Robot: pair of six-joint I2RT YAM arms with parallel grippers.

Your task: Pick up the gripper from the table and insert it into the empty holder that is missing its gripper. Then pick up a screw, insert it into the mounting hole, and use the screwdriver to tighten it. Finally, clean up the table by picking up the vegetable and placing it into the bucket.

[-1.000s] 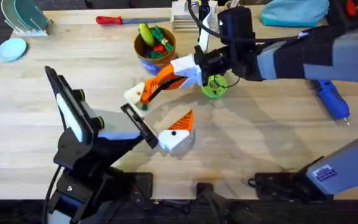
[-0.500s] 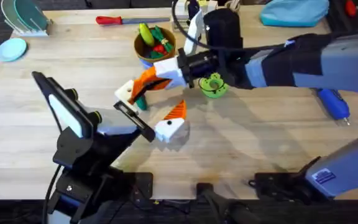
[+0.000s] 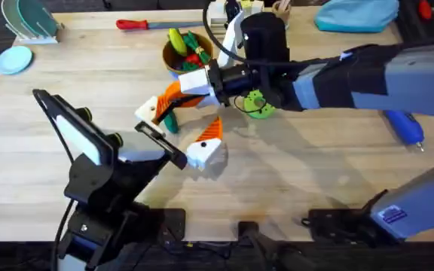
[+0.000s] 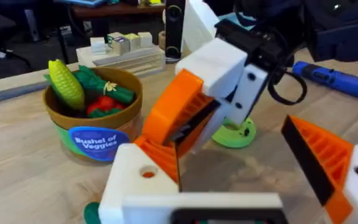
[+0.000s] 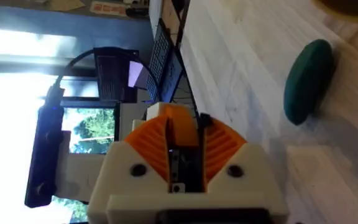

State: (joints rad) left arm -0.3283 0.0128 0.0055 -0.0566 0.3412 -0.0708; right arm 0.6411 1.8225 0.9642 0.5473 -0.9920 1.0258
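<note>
- Since a second ago, the right arm has been sliding leftward across the bench, and the left arm's jaws have been shifting left with it.
- Right gripper (image 3: 172,98) is closing its orange-padded jaws on the gripper (image 4: 158,153), the small orange wedge, and is holding it slanted down against the holder (image 3: 146,113).
- In the left wrist view the wedge's lower end is touching the top of the holder's white block beside its round hole; I cannot tell how deep it is sitting.
- Left gripper (image 3: 175,134) is standing with its jaws spread wide: the holder is forming one tip, and the other white tip is carrying its own orange ribbed pad (image 3: 214,130).
- Dark green vegetable (image 3: 170,125) is lying on the bench just beside the holder, between the left jaws.
- Green ring disc (image 3: 256,104) is resting under the right arm's wrist, near the jaws.
- Bucket (image 3: 173,74) is standing just behind the right gripper, holding yellow, red and green toy foods.
- Blue screwdriver (image 3: 403,123) is lying well apart on the right side of the bench.
- Red-handled screwdriver (image 3: 134,24) is lying along the far edge.
</note>
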